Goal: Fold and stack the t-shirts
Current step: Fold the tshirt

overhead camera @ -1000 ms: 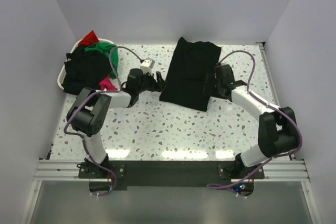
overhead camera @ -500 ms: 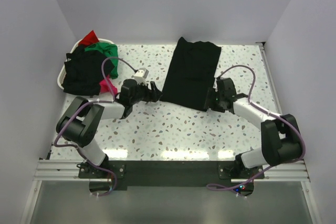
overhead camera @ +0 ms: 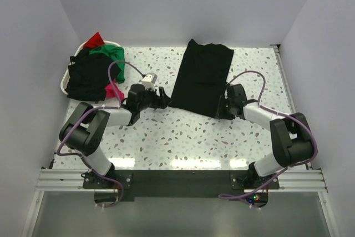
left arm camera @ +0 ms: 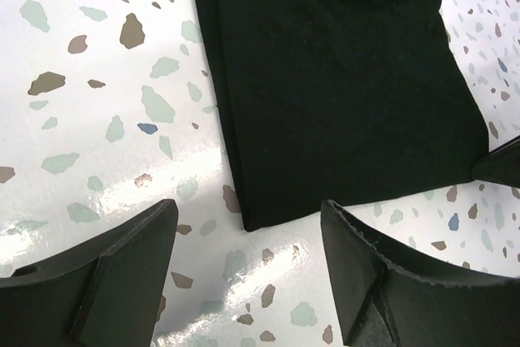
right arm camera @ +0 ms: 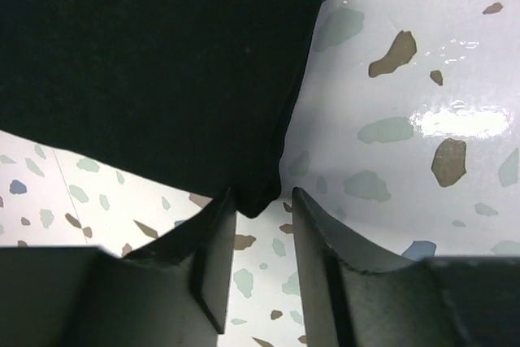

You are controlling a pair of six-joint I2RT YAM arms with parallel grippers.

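Black t-shirt [overhead camera: 201,79] flat on speckled table [overhead camera: 166,137] (white walls [overhead camera: 183,4] around)

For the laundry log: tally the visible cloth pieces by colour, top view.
Black: 2, the folded black t-shirt and the black heap
Green: 1, the green cloth
Red: 1, the red cloth
Pink: 1, the pink cloth
Total: 5 visible pieces

Black t-shirt [overhead camera: 201,79]; white table [overhead camera: 183,131] speckled grey-brown; white basket [overhead camera: 62,84]; green, red, pink shirts [overhead camera: 108,54].
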